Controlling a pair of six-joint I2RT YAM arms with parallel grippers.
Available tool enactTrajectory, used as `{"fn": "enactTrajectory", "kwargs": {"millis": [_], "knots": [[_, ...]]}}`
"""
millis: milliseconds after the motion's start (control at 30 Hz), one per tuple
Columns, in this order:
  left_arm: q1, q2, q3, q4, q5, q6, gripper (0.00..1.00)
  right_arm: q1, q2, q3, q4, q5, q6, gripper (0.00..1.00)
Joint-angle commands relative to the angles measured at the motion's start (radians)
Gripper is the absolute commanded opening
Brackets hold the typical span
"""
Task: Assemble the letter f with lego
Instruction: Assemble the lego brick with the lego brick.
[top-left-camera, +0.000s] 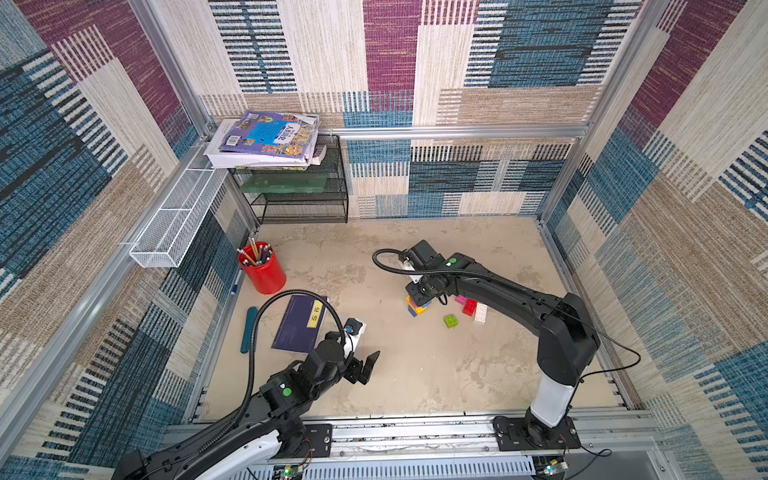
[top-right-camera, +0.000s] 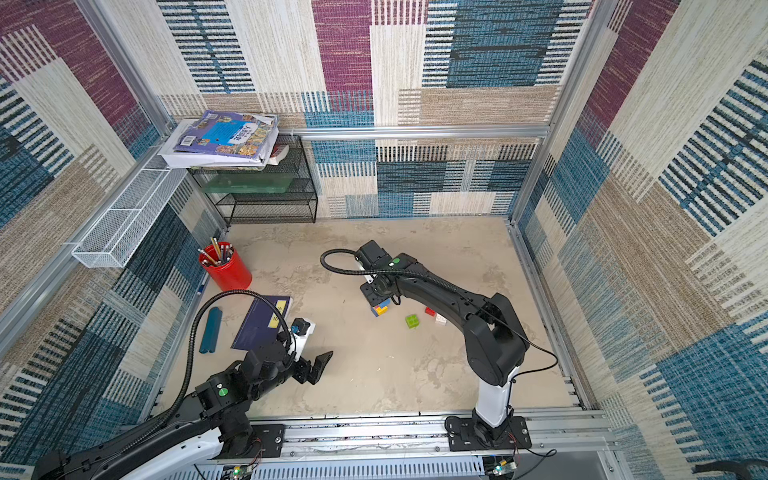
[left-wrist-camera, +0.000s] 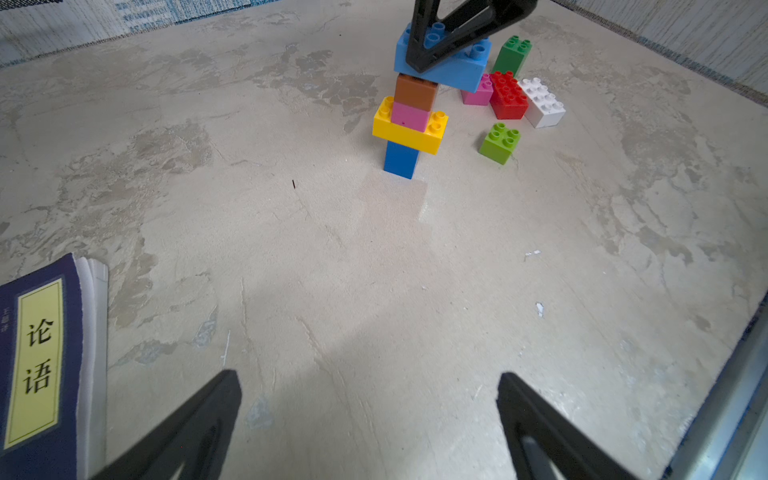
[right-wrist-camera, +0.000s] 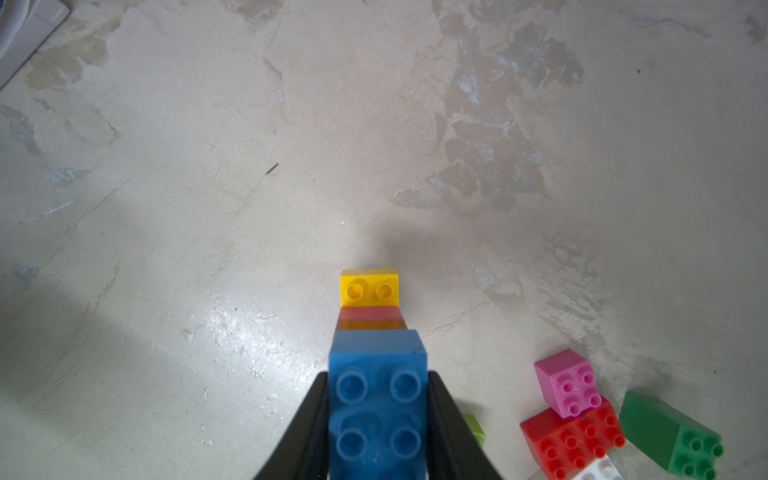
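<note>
the right gripper (right-wrist-camera: 378, 399) was clenched on a light blue brick (left-wrist-camera: 455, 72), jaws against both sides, atop a stack (top-left-camera: 419, 308) on the table (left-wrist-camera: 374, 270): blue brick (left-wrist-camera: 401, 160) at the base, then yellow brick (left-wrist-camera: 409, 135), pink brick (left-wrist-camera: 410, 116), brown brick (left-wrist-camera: 415, 91). it seemed seated on the brown one, though a finger (left-wrist-camera: 417, 41) hid part of the joint. near the stack lay a second pink brick (left-wrist-camera: 478, 94), red brick (left-wrist-camera: 508, 97), white brick (left-wrist-camera: 542, 104), dark green brick (left-wrist-camera: 513, 56) and light green brick (left-wrist-camera: 498, 143). the left gripper (left-wrist-camera: 368, 376) hung released, jaws wide, near a book (left-wrist-camera: 41, 365).
</note>
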Motion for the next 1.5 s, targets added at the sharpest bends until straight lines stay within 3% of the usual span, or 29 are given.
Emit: {"fn": "enactTrajectory", "kwargs": {"millis": [0, 1467], "knots": [[-0.001, 0.001, 0.005, 0.015, -0.007, 0.002, 0.99, -0.001, -0.025, 0.009, -0.025, 0.0, -0.005, 0.32], [-0.001, 0.001, 0.005, 0.014, -0.004, 0.0, 0.99, 0.007, -0.002, -0.036, -0.015, -0.02, -0.015, 0.31]]}}
